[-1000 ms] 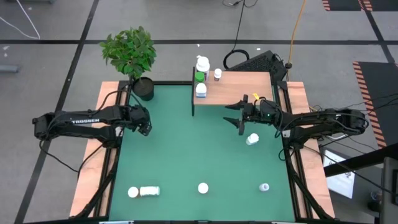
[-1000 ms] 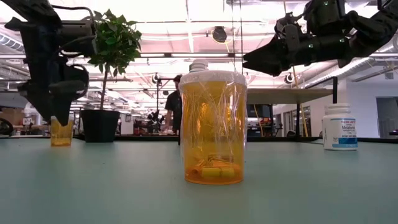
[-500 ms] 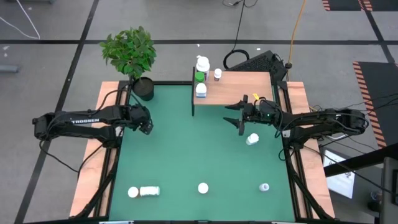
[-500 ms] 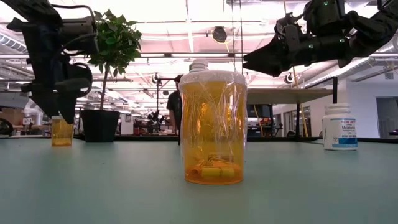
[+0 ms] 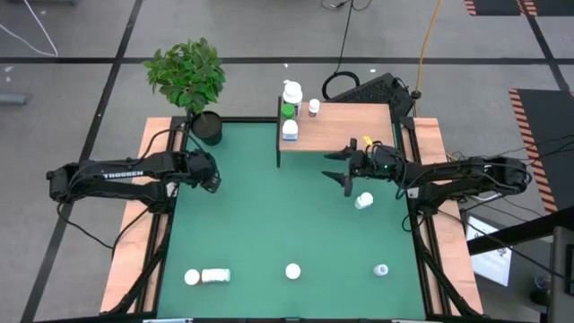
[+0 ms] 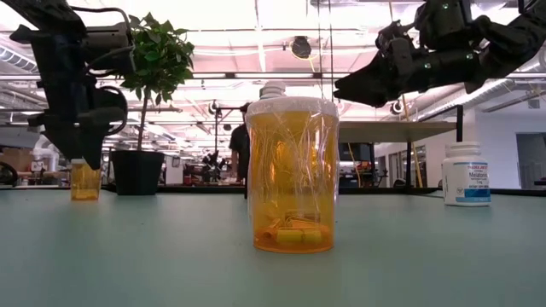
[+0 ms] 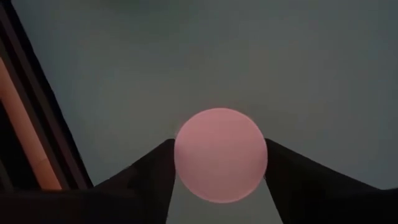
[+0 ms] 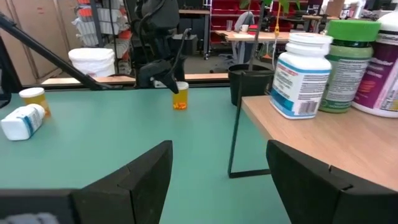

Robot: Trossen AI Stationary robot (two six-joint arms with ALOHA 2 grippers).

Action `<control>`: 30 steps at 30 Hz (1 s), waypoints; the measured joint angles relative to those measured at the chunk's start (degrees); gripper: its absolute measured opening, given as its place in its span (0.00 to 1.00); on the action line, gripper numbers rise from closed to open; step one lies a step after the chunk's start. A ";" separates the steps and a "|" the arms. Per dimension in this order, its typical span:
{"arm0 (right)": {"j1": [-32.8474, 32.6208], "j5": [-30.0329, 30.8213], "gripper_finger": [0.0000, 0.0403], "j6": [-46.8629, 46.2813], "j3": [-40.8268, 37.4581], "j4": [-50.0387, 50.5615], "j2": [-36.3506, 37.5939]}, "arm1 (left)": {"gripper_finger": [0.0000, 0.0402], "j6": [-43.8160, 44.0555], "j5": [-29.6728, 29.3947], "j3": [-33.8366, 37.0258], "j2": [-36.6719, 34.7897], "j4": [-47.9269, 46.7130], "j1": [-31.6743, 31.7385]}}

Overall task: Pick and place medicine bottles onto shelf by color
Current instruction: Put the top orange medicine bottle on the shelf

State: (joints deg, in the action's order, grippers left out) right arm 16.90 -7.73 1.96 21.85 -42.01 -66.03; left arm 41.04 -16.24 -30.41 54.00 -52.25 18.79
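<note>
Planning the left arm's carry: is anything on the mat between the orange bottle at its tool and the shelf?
Nothing visible does. The left tool straddles the orange bottle; the mat toward the shelf looks bare, and the plant pot sits off to the side.

"TROSSEN" on the left arm [image 5: 121,174]

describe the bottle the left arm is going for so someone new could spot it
Start at the potted plant at the mat's far left corner. Just in front of it hangs the left gripper, and under its fingers stands a small orange bottle. It stands alone there, orange and see-through with a pinkish top.
</note>
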 joint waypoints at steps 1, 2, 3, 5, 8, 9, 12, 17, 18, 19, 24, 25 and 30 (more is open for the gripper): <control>-0.27 -0.04 0.64 0.06 0.00 -0.07 0.00 | 0.53 0.00 -0.14 0.00 0.00 0.00 0.00; -0.58 -0.08 0.64 0.31 0.00 -0.16 0.01 | 0.52 -0.02 -0.22 0.00 0.00 0.00 0.00; -0.90 -0.46 0.64 0.56 0.00 -0.27 0.01 | 0.51 -0.02 -0.29 -0.02 0.00 0.00 0.00; -1.26 -2.21 0.64 0.26 0.00 -1.27 0.01 | 0.52 0.04 0.40 -0.09 0.00 -0.36 0.00; -1.64 -4.38 0.64 -0.89 0.07 -3.23 0.03 | 0.56 0.11 3.91 -0.87 -0.11 -1.98 -0.01; -1.67 -4.47 0.64 -1.13 0.07 -3.26 0.03 | 0.57 0.21 4.79 -1.31 -0.11 -2.55 -0.17; -1.65 -4.45 0.64 -1.49 0.07 -2.54 0.01 | 0.57 0.00 5.98 -3.31 -0.11 -2.70 -0.67; -2.93 -4.25 0.64 -2.06 0.07 0.77 0.03 | 0.50 -2.58 11.11 -8.15 0.48 -2.45 -2.23; -3.83 -4.13 0.63 -1.16 0.07 1.98 -0.02 | 0.50 -3.19 12.41 -9.27 0.98 -2.50 -2.78; -4.88 -3.85 0.63 -0.35 0.07 3.16 -0.23 | 0.50 -3.97 13.27 -10.40 1.62 -2.51 -3.47; -10.17 0.04 0.61 1.12 0.04 5.87 -0.39 | 0.56 -5.91 13.68 -16.84 7.00 -2.50 -7.61; -10.97 0.46 0.60 0.88 0.04 5.91 -0.39 | 0.56 -6.45 13.65 -18.36 8.51 -2.62 -8.47; -14.13 2.10 0.60 -1.93 0.04 7.38 -0.39 | 0.53 -10.65 13.62 -28.45 16.64 -3.90 -12.07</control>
State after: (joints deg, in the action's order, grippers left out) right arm 2.77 -5.63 0.03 21.89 -34.63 -66.41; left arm 30.39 -2.62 -58.86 70.64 -56.15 6.72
